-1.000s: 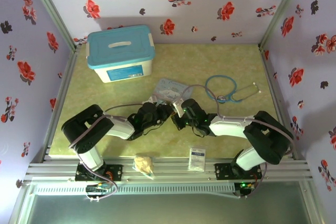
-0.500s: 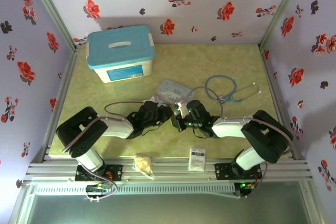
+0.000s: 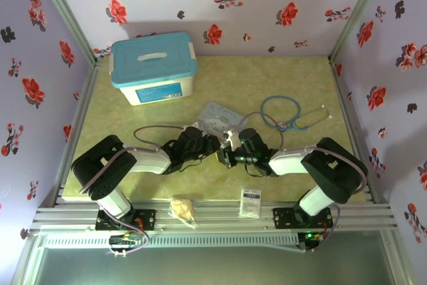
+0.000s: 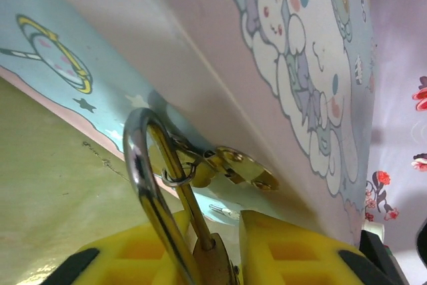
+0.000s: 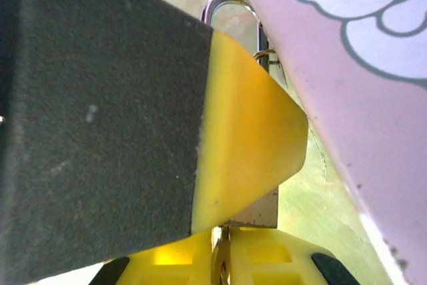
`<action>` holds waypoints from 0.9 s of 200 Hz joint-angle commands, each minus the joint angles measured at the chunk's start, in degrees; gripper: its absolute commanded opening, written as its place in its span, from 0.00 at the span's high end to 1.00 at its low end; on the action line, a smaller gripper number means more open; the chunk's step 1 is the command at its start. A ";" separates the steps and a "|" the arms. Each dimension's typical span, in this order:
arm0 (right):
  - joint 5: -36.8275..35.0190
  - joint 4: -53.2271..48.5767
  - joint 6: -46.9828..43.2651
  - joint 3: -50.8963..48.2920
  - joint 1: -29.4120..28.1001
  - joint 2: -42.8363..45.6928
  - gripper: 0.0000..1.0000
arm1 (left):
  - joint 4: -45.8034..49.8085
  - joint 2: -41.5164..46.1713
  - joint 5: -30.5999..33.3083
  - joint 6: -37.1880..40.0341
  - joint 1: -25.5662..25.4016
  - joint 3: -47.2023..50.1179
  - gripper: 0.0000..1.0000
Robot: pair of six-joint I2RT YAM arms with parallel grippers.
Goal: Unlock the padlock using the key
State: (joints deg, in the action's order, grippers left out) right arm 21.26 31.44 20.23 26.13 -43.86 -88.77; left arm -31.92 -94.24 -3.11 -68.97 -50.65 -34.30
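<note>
Left hand (image 4: 215,231) clamped on padlock (image 4: 215,261) body, yellow fingers (image 4: 133,251) either side, silvery shackle sticking out past fingertips. Small ring with brass-coloured pieces hangs on shackle. Right hand (image 5: 223,245) pinched together on key (image 5: 218,261): thin metal edge-on in slit between its fingers, pointing at underside of padlock body; whether it sits in keyhole, cannot tell. Both hands meet tip to tip mid-surface (image 4: 47,185), just beside near edge of pale blue cartoon tin (image 4: 313,98).
</note>
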 commanded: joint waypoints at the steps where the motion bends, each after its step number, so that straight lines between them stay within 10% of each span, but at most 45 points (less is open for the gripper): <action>1: 0.61 3.06 1.21 0.11 0.49 0.58 0.87 | 3.36 -1.14 1.23 3.56 0.95 -1.53 0.82; 96: -2.88 1.85 6.38 -2.89 2.63 6.17 0.62 | 6.63 -2.31 -0.19 6.68 3.32 -1.85 0.94; 180: -21.49 -7.73 13.20 1.37 2.64 6.01 0.65 | 27.06 -3.18 -1.07 19.33 4.25 -10.19 0.93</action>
State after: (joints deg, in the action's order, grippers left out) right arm 11.11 28.23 30.35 25.17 -41.89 -83.68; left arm -17.34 -96.07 -3.97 -57.19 -46.87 -41.12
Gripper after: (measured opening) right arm 0.354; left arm 0.148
